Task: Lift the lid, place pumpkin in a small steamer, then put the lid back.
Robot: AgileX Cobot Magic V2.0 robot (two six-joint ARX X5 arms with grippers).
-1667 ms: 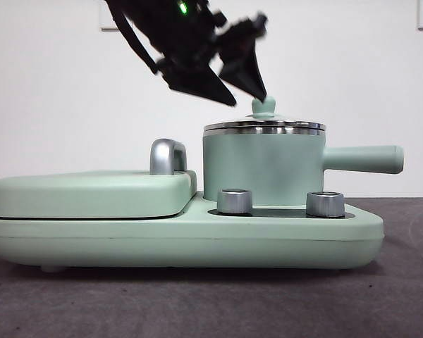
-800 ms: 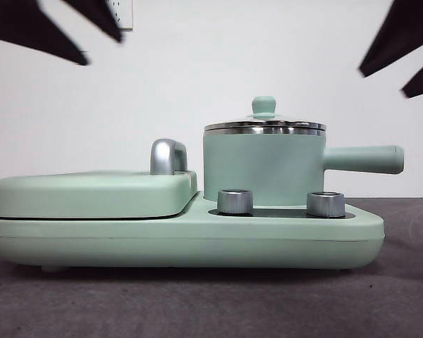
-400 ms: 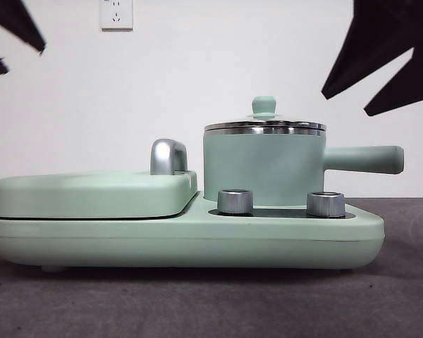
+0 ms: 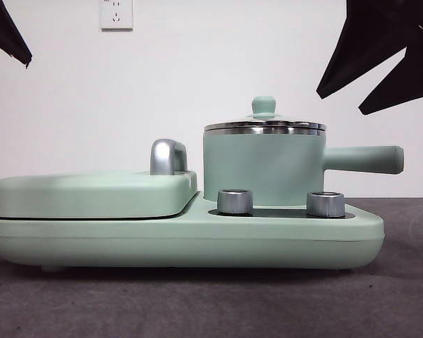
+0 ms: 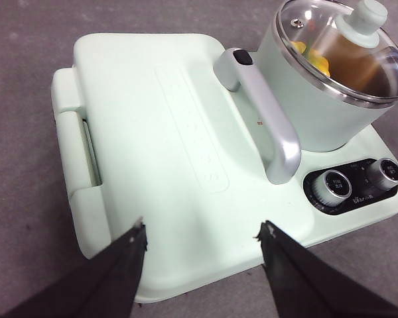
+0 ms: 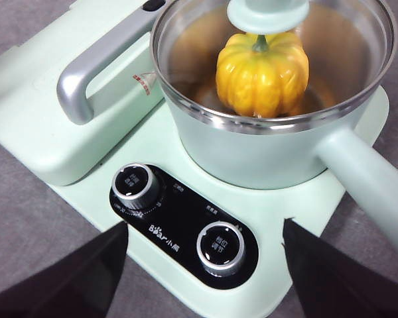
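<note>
Lid (image 4: 264,125) sits on the small steamer (image 4: 262,169), pumpkin (image 6: 263,73) inside. Right gripper (image 4: 377,67) hovers at 2 o'clock, left gripper (image 5: 202,242) at 10, both spread wide, empty.

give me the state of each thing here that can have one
lid: seated on the pot
small steamer: closed, on the appliance base
pumpkin: inside the pot, upright
griddle cover: shut
left gripper: open, empty, above the griddle cover
right gripper: open, empty, above the knobs

"Bear" — black control panel (image 6: 186,235)
</note>
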